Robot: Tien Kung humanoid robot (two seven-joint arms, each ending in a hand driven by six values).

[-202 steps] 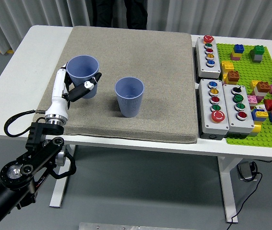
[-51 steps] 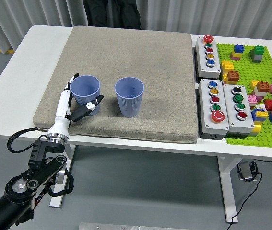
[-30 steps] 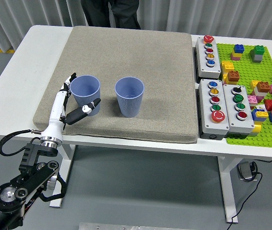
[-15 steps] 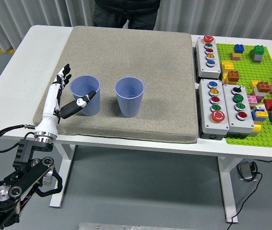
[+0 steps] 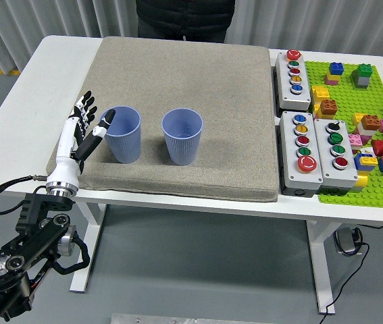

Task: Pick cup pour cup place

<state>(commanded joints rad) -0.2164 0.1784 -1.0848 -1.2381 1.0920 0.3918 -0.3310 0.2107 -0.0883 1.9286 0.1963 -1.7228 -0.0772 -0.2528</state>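
Note:
Two blue ribbed cups stand upright on the grey mat (image 5: pixel 211 81): the left cup (image 5: pixel 123 135) and the right cup (image 5: pixel 182 136), a hand's width apart. My left hand (image 5: pixel 83 128), white with black fingertips, is just left of the left cup with its fingers spread, holding nothing; the thumb tip lies close to the cup's rim. The right hand is out of the frame.
Button boxes (image 5: pixel 293 71) (image 5: pixel 302 152) (image 5: pixel 340 153) lie right of the mat. A green baseplate (image 5: pixel 353 189) with several toy bricks fills the far right. A person in dark clothes (image 5: pixel 181 17) stands at the table's far edge.
My left hand let go of the left cup, opened and drew back to the left. The cup stays standing on the mat. The person at the far side shifted right.

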